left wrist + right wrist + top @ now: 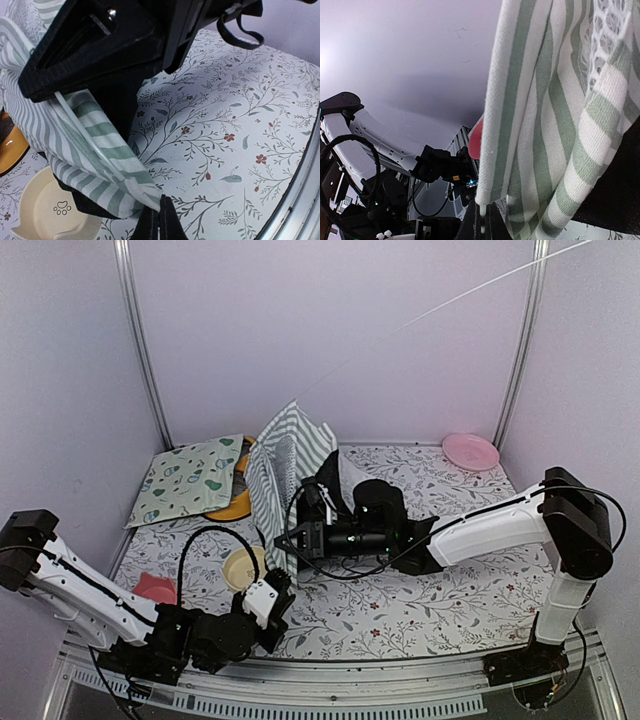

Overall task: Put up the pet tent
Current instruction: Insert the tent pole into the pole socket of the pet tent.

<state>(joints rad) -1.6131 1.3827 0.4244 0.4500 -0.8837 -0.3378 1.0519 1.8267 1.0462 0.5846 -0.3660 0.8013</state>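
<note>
Pinching striped grey-green fabric pet tent [282, 458], centre frame, in clamped left gripper [160, 221] and right gripper [482, 223]; risking slippage if tugged.

Plain lilac walls [330, 330] rose behind the floral-printed table [450, 610]; metal posts [143, 350] stood at its back corners, under soft light.

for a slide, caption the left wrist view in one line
Left gripper pinches a corner of the striped pet tent, right gripper close above, paw-print bowl at lower left.
</note>
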